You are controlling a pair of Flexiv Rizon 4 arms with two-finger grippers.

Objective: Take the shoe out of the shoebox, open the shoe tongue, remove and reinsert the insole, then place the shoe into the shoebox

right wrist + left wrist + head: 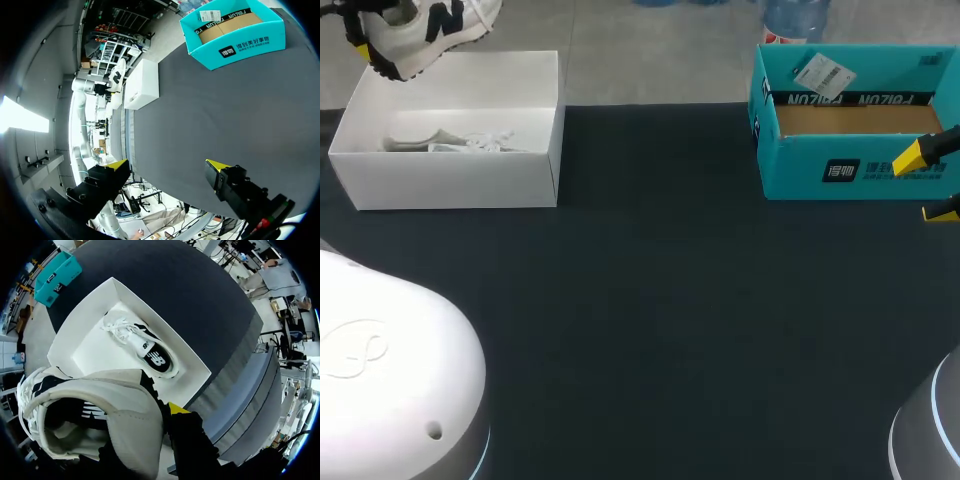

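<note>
The shoe, white with dark marks on its side, hangs in the air over the far left corner of the table, just above the open white shoebox. The left gripper holds it by the heel. In the left wrist view one yellow-tipped finger presses on the outside of the heel collar and the other goes down inside the opening, so the fingers are clamped on the shoe from two sides. The opening of the shoe faces this camera, and its inside looks dark.

Under it, the white shoebox has no lid on it. A second shoe of the same kind stands upright on the bottom of the box, with loose white laces at one end. In the head view this second shoe stands low behind the front wall.

The table has a dark, matte cover, plain and flat. At its far right side stands a teal box, open at the top, with brown cardboard inside and a small white label on its back rim.

The right gripper is just in front of the teal box, near the right edge of the table. Its fingers are wide apart and nothing is between them; in the right wrist view the right gripper is over the bare dark surface, with the teal box well ahead of it.
</note>
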